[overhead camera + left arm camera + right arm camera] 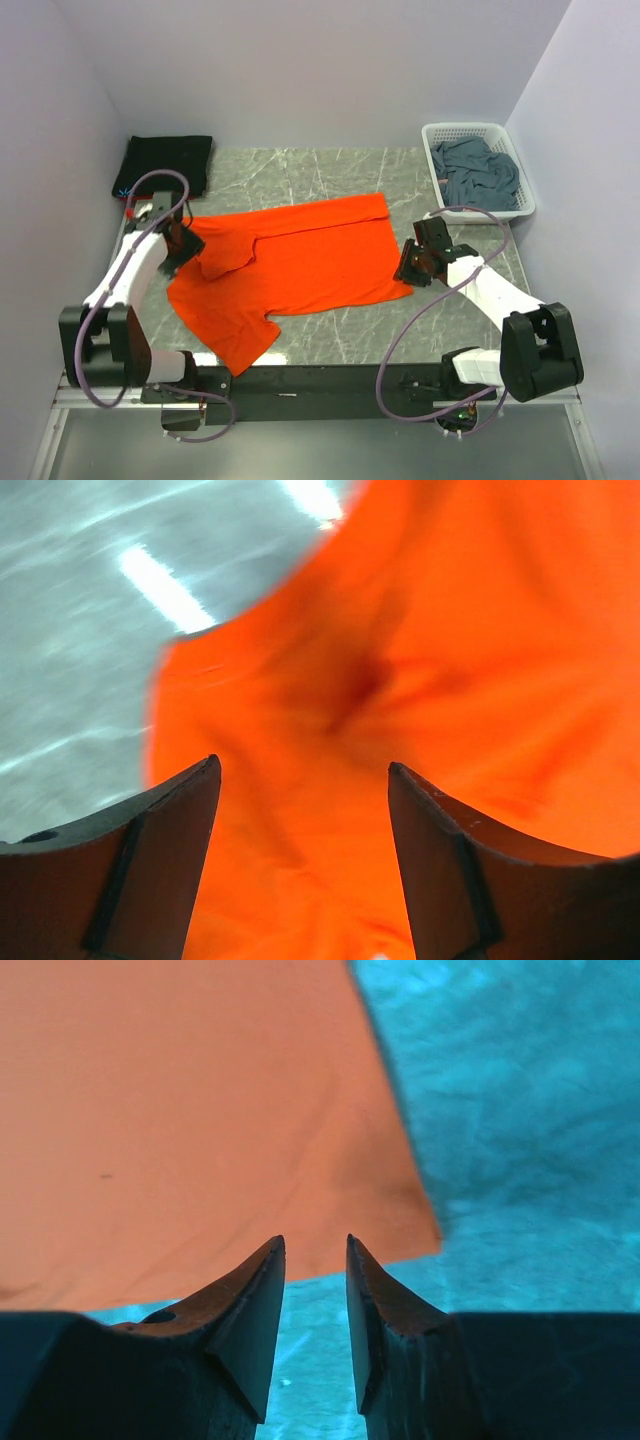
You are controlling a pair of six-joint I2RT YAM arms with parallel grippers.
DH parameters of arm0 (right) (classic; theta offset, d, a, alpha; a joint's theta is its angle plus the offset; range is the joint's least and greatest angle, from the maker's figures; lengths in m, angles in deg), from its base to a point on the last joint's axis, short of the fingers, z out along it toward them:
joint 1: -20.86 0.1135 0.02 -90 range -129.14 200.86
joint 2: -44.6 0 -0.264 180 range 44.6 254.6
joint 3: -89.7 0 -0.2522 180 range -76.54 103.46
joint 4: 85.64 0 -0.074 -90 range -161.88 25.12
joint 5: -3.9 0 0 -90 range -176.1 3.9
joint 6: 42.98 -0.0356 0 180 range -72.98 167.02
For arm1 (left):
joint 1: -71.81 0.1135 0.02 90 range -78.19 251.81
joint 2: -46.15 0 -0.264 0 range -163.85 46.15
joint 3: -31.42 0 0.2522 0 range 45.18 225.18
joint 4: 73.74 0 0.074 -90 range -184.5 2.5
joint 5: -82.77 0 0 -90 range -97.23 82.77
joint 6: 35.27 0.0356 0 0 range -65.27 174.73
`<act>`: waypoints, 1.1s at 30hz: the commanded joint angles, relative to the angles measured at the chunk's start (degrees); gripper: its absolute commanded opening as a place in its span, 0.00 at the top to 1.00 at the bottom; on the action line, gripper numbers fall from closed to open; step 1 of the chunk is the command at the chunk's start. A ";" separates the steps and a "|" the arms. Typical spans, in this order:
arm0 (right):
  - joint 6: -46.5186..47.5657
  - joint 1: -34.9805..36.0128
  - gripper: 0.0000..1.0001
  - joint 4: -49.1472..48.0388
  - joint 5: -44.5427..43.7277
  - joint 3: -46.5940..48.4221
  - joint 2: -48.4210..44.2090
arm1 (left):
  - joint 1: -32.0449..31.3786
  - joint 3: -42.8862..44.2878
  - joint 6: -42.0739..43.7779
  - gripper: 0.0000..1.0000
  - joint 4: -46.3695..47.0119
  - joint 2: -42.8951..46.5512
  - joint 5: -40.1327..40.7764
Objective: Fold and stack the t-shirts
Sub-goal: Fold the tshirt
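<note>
Black shirt (168,165) looks folded, far-left corner. Orange shirt (300,265) is mid-table, barely started. Grey shirt (480,175) is in the basket (470,131). My left pincer (303,780) gapes wide over orange; right pincer (315,1250) is narrow, empty, by its hem corner.

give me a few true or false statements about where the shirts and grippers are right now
1. The orange shirt lies spread on the table. True.
2. The grey shirt lies flat on the table. False: it is bunched up in the basket.
3. The black shirt sits at the table's far left corner. True.
4. The right gripper is clamped on the orange shirt. False: its jaws stand slightly apart with nothing between them, just off the shirt's corner.
5. The left gripper is open over orange cloth. True.
</note>
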State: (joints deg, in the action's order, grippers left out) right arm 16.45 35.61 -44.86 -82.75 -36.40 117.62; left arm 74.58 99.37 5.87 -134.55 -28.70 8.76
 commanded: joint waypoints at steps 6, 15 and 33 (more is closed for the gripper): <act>-1.33 1.34 0.64 -9.70 7.02 12.57 6.87 | -7.77 10.14 3.68 0.31 10.12 -12.32 -2.98; -7.13 2.75 0.64 -18.13 9.22 24.09 22.60 | -11.11 15.68 4.92 0.33 12.94 -24.45 -3.68; -17.07 0.73 0.66 -19.91 2.36 35.35 43.79 | -12.34 18.40 5.62 0.33 13.91 -36.06 -5.88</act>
State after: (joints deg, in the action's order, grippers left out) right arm 1.24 37.55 -65.73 -76.71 -3.81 160.04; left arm 63.02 116.73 11.11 -122.25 -61.61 4.78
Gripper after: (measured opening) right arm 0.342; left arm 0.671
